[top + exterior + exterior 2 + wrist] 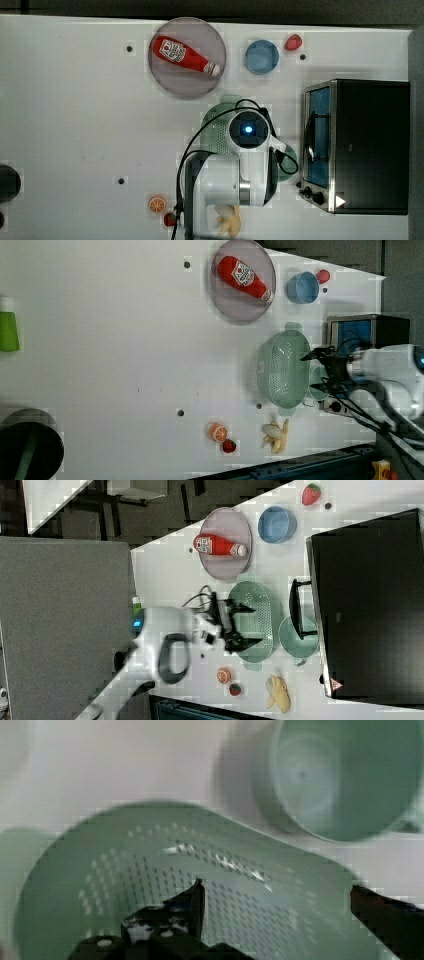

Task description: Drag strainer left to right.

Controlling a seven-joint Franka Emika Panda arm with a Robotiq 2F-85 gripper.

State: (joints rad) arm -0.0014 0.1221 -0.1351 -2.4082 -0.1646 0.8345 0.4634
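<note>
Strainer, top view: pale-green strainer [216, 131] lies on the white counter [75, 125], mostly under the arm, just beside the toaster oven [357, 150] on the top view's right.
Nearby, top view: ketchup bottle [185, 55] lies on a grey plate [165, 80]; blue bowl [261, 56] and strawberry [293, 42] sit farther toward the top view's right.
Strainer, left view: oval basin, holes visible, a tab handle at each end, near the left view's right side.
Hand, left view: hand [316, 371] spread wide over the strainer's rim on the left view's right, above the gap between strainer and mug [318, 382].
Near edge, left view: orange slice [218, 432], small strawberry [229, 446] and banana [276, 436] lie below the strainer in the left view.
Strainer, right view: between the grey plate and the banana, touching or just beside the teal mug on the right view's right.
Hand, right view: black fingers [243, 608] apart, reaching over the strainer's basin; holding nothing.
Wrist view: one finger tip hangs over the perforated basin, the other finger by the rim; mug stands beyond the rim.
</note>
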